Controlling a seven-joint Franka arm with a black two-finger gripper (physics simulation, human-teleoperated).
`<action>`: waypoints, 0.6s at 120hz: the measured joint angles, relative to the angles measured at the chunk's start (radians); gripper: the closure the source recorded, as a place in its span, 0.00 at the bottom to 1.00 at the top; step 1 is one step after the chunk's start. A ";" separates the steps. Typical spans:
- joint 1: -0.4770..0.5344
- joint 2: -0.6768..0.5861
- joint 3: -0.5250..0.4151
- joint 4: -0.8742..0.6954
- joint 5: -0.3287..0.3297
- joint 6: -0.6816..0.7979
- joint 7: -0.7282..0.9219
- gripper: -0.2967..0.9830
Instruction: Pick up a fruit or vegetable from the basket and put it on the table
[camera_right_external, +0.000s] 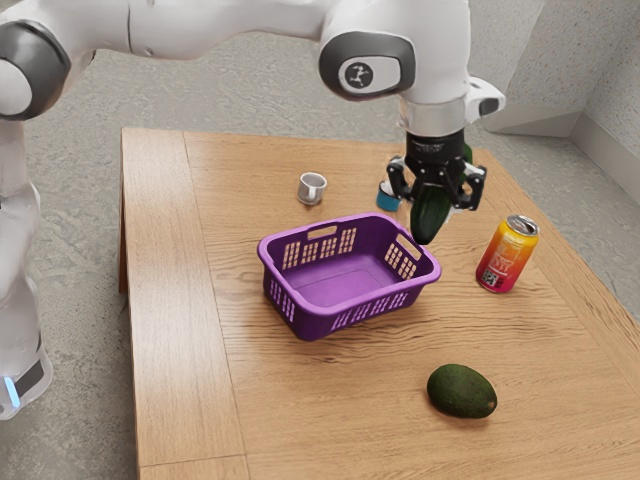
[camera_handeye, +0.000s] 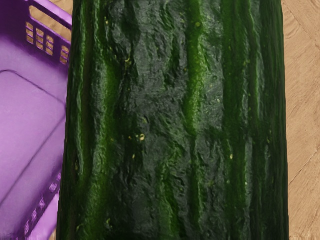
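Note:
My gripper (camera_right_external: 436, 192) is up above the table, beside the basket's end toward the exterior view's right, shut on a dark green cucumber. The cucumber (camera_right_external: 430, 216) hangs tilted, its lower end pointing down close to the basket's rim; part of it is hidden behind the hand. In the wrist view the cucumber (camera_handeye: 175, 120) is large and close under the hand, with the basket (camera_handeye: 30, 115) beyond one side of it. The purple basket (camera_right_external: 345, 309) stands upright on the wooden table (camera_right_external: 330, 420), its inner floor visible.
An avocado (camera_right_external: 461, 391) lies on the table nearer the camera. A yellow-red can (camera_right_external: 508, 255) stands toward the exterior view's right. Behind the basket are a small white mug (camera_right_external: 312, 188) and a blue-and-white item (camera_right_external: 387, 197) partly behind the gripper.

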 joint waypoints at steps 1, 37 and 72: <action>-0.003 0.013 -0.002 0.013 0.000 0.000 -0.001 0.68; -0.006 0.251 -0.018 0.150 -0.011 0.030 -0.019 0.68; -0.015 0.301 -0.018 0.186 -0.065 0.079 -0.030 0.45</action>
